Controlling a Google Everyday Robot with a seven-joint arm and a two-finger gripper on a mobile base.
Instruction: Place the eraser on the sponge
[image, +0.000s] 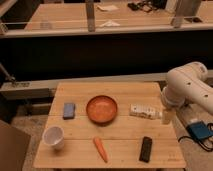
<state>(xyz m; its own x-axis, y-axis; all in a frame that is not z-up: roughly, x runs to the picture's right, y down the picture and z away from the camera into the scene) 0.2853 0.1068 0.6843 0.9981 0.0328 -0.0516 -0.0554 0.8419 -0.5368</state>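
The eraser (146, 149), a small black block, lies near the front right corner of the wooden table (120, 131). The blue-grey sponge (69, 110) lies flat on the left side of the table, beside the orange bowl. My gripper (168, 116) hangs at the table's right edge under the white arm (189, 89). It is just right of the white patterned box and above and behind the eraser. It is open and holds nothing.
An orange bowl (102, 109) sits mid-table and a white patterned box (142, 111) lies to its right. A carrot (100, 149) lies at the front centre and a white cup (53, 136) at the front left. A dark counter wall stands behind the table.
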